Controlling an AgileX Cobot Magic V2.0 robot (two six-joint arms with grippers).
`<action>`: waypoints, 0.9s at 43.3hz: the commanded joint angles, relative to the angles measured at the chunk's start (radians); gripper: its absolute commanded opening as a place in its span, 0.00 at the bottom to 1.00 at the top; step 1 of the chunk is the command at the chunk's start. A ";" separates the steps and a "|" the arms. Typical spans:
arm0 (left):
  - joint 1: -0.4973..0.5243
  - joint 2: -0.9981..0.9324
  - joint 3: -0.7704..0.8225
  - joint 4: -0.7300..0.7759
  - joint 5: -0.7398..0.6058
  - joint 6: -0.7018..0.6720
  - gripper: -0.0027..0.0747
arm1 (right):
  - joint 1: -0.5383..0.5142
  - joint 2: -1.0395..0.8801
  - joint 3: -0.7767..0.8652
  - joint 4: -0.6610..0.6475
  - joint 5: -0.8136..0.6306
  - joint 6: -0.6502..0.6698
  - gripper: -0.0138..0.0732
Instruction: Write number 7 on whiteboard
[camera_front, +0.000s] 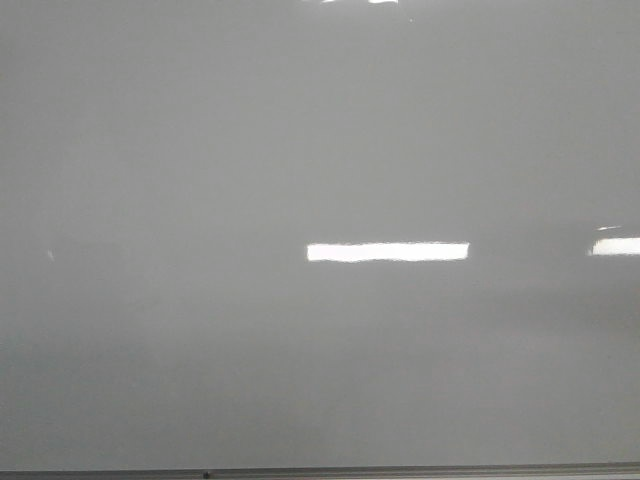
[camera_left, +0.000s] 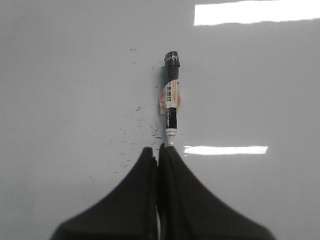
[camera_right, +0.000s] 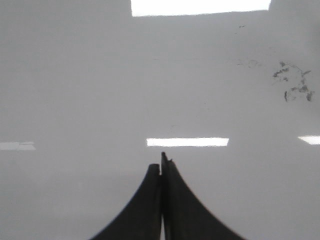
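The whiteboard (camera_front: 200, 200) fills the front view, glossy pale grey, with a thin grey metal edge (camera_front: 400, 470) along the bottom. No number 7 shows on it in any view. Neither gripper shows in the front view. In the left wrist view my left gripper (camera_left: 159, 148) is shut, its fingers pressed together with nothing between them. A black marker (camera_left: 171, 102) with a white and orange label and a black cap lies on the board just beyond the fingertips, its white end at the tip of one finger. My right gripper (camera_right: 162, 159) is shut and empty over bare board.
Small black ink specks (camera_left: 132, 125) dot the board beside the marker. Dark smudges (camera_right: 292, 82) mark the board in the right wrist view. Bright rectangular light reflections (camera_front: 388, 251) lie on the board.
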 joint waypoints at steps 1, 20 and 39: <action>-0.007 -0.012 0.014 -0.008 -0.076 -0.002 0.01 | -0.004 -0.018 -0.002 -0.012 -0.086 -0.001 0.02; -0.007 -0.012 0.014 -0.008 -0.076 -0.002 0.01 | -0.004 -0.018 -0.002 -0.012 -0.086 -0.001 0.02; -0.007 -0.012 0.014 -0.008 -0.078 -0.002 0.01 | -0.004 -0.018 -0.003 -0.012 -0.096 -0.001 0.02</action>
